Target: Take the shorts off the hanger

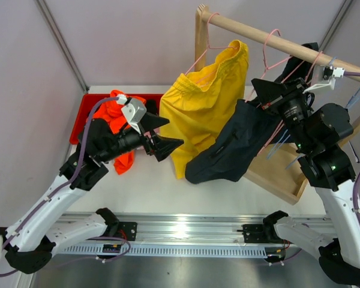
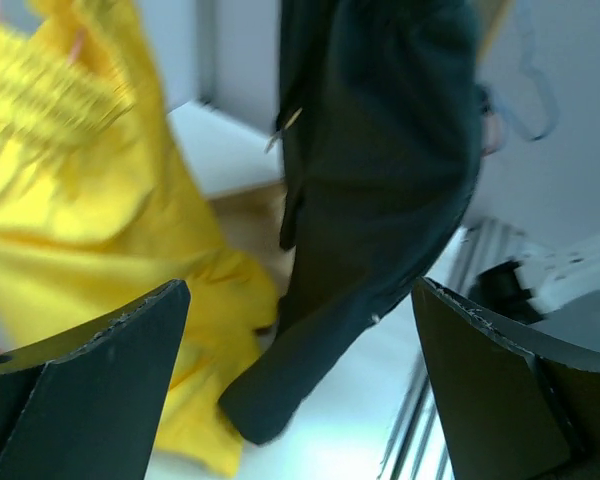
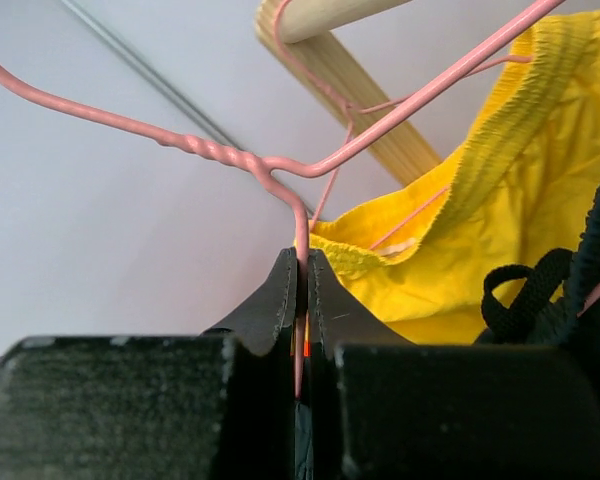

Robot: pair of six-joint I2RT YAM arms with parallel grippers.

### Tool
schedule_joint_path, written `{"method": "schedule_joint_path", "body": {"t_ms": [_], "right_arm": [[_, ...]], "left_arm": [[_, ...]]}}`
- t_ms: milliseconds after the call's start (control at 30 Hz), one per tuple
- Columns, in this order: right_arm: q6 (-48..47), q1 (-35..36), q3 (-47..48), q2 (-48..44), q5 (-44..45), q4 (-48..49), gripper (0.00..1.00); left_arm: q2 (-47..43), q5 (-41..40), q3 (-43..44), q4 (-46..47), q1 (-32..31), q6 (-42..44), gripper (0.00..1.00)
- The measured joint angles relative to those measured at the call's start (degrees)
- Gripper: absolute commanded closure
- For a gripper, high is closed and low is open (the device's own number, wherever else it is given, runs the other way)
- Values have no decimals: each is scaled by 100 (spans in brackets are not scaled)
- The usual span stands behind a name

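Dark shorts [image 1: 228,150] droop from a pink hanger [image 3: 218,152] on the wooden rod [image 1: 276,41], beside yellow shorts [image 1: 207,102]. The right claw [image 3: 302,265], its arm raised, pinches the hanger's wire. The left claw [image 1: 173,133] gapes wide near orange shorts [image 1: 117,117].

The left arm [image 1: 51,204] and right arm [image 1: 345,201] had white shells, black joints, lavender cables [image 1: 86,129]; the fingers [image 2: 90,390] were matte black.
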Motion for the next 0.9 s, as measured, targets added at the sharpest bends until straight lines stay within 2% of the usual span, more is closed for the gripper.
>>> {"method": "schedule_joint_path", "body": {"t_ms": [233, 467, 733, 833, 900], "right_arm": [[363, 0, -273, 79, -428, 151, 100], [597, 0, -446, 114, -640, 164, 100], [658, 0, -433, -48, -664, 205, 100], [662, 0, -431, -79, -664, 203, 100], [675, 0, -431, -98, -664, 203, 100]], "left_arm": [[262, 516, 52, 868, -660, -365, 1], [686, 590, 55, 1478, -1434, -369, 1], [1357, 376, 50, 1537, -1646, -315, 3], [1502, 299, 17, 1569, -1700, -310, 19], [1576, 273, 11, 1591, -1725, -304, 37]]}}
